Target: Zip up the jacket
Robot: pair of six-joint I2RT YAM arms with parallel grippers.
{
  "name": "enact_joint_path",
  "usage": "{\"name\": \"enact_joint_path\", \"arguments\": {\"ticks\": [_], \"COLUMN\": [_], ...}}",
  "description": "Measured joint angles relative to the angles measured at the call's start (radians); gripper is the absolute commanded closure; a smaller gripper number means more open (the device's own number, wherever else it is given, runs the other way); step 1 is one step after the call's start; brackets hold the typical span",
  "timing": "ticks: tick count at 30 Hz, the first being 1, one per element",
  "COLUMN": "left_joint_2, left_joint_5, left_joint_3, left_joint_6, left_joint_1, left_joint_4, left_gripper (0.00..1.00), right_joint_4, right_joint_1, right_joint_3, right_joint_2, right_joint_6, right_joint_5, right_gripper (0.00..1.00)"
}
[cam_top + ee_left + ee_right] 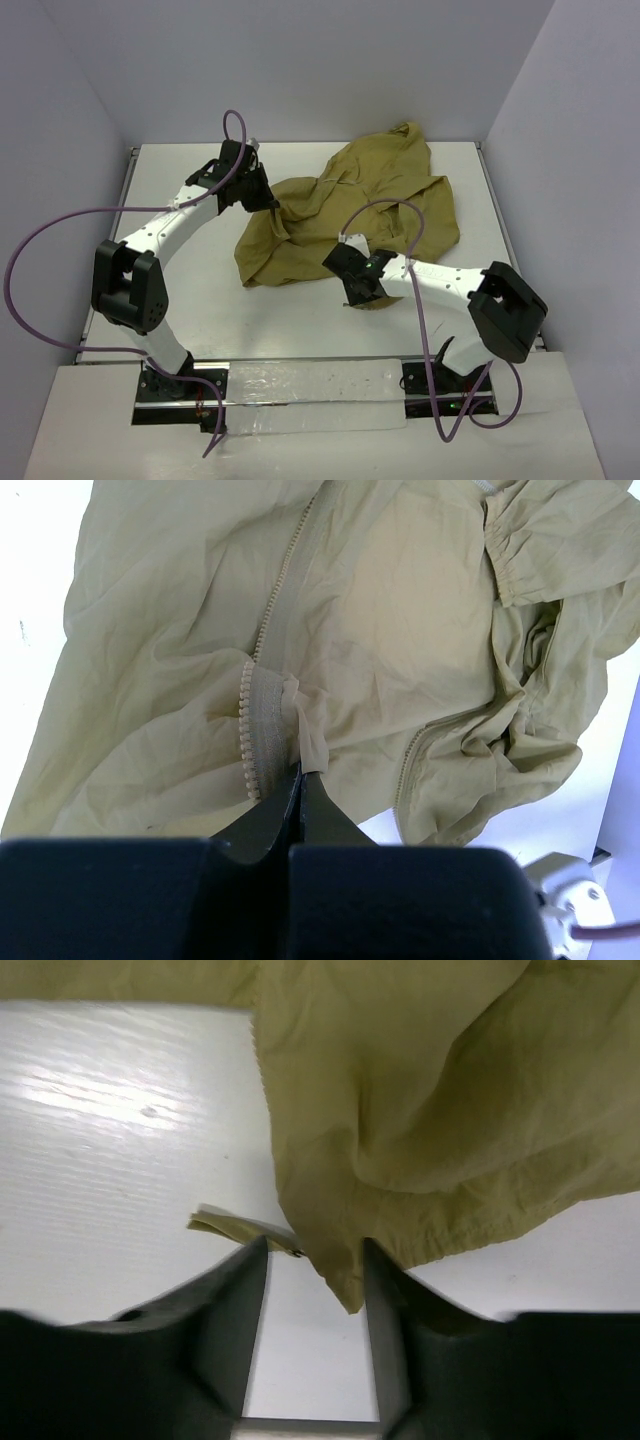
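jacket (pixel 350 215) diagonal near-left to far-right, left gripper (pixel 300 772) pinching it, right gripper (pixel 315 1245) half-open

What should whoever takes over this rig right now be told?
The left gripper is shut on the jacket at its front edge, beside the zipper teeth.
The right gripper is open, with a jacket corner between its fingers, not clamped.
The jacket lies crumpled on the table.
Done: one edge held.
Left: grip the other side, join the zipper and pull it shut.
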Motion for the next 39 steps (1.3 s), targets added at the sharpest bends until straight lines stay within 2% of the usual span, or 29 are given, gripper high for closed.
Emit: {"name": "enact_joint_path", "arguments": {"ticks": [4,7,9,13,18,23,29,35,39], "left_joint_2": [0.0,0.0,0.0,-0.002,-0.002,-0.002,-0.002,-0.005,-0.015], "left_joint_5": [0.001,0.001,0.0,-0.001,-0.011,-0.023,-0.037,-0.039,-0.02], "left_joint_3": [0.0,-0.003,-0.006,-0.008,-0.008,-0.008,-0.007,-0.007,-0.009], "left_joint_6": [0.0,0.0,0.0,0.0,0.002,0.004,0.007,0.008,0.008], "left_joint_1": [-0.001,-0.001,-0.001,-0.001,-0.001,-0.001,-0.001,-0.001,-0.001], "left_joint_4": [0.0,0.0,0.0,0.0,-0.001,-0.001,-0.003,-0.003,0.002], "left_gripper": [1.0,1.0,1.0,1.0,1.0,1.0,1.0,1.0,1.0], "right_joint_4": [0.008,0.016,0.016,-0.017,-0.023,0.068,0.249,0.478,0.598], "right_joint_1": [0.0,0.0,0.0,0.0,-0.026,-0.16,-0.321,-0.426,-0.471], "right_joint_3": [-0.026,-0.028,-0.027,0.008,0.161,0.266,0.209,0.077,0.055], "right_joint_2": [0.04,0.065,0.07,0.047,-0.078,-0.22,-0.253,-0.24,-0.213], "right_joint_6": [0.003,0.002,0.003,-0.006,-0.037,-0.051,-0.002,0.092,0.14], "right_joint_5": [-0.007,-0.012,-0.011,-0.018,-0.075,-0.209,-0.408,-0.601,-0.69], "right_gripper": [0.65,0.93,1.0,1.0,1.0,1.0,1.0,1.0,1.0]}}
